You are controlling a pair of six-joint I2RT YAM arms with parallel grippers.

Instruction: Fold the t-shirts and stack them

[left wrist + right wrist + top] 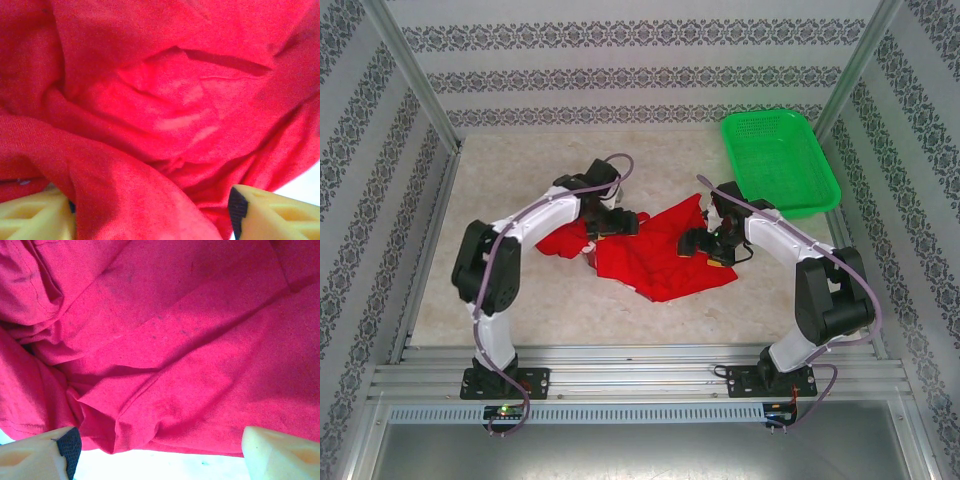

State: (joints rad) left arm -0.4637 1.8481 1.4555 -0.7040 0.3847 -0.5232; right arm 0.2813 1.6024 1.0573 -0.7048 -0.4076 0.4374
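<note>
At the middle of the pale table (pixel 530 300) I see a crumpled bright red cloth t-shirt (pixel 660 258), the left gripper (pixel 150 212) and right gripper (pixel 160 450) both spread apart against its folds.

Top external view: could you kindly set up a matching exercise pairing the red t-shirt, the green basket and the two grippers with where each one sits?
Things:
1. red t-shirt
2. green basket
3. left gripper
4. right gripper

Places:
A. far right corner of the table
B. at the shirt's right side
C. crumpled at mid-table
D. at the shirt's left side

Pairs: 1-C, 2-A, 3-D, 4-B
</note>
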